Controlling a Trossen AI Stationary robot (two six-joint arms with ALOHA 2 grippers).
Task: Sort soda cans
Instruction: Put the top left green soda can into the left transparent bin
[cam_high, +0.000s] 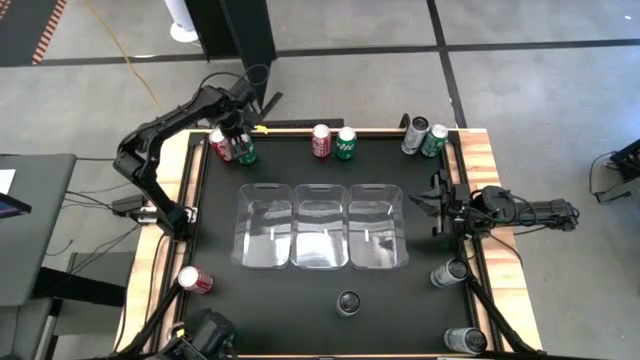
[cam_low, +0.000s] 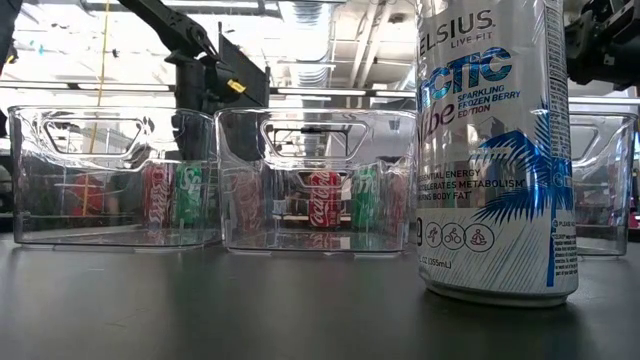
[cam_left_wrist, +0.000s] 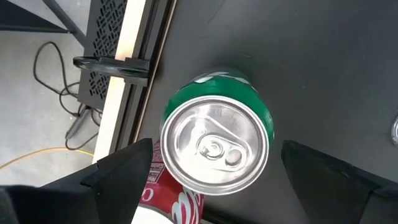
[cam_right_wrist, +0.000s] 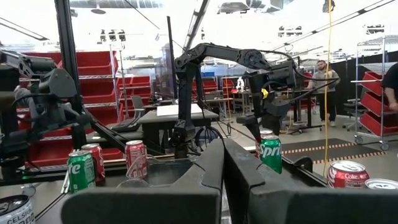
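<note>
The left gripper (cam_high: 238, 137) hangs over the far left corner of the table (cam_high: 220, 310), fingers spread wide on either side of a green can (cam_left_wrist: 217, 134) without touching it; a red can (cam_high: 220, 145) stands right against that green can. Nearer the front left edge stands another red can (cam_high: 196, 280). At the far edge, a red can (cam_high: 321, 141) and a green can (cam_high: 346, 142) stand side by side. Three clear trays (cam_high: 320, 226) sit in a row mid-table, with a silver can (cam_high: 348, 302) upright in front of them. Far right, a silver and green pair (cam_high: 425, 137) stands. The right gripper (cam_high: 440, 203) rests at the right edge, fingers closed on nothing. Two silver cans (cam_high: 455, 305) stand near the front right.
</note>
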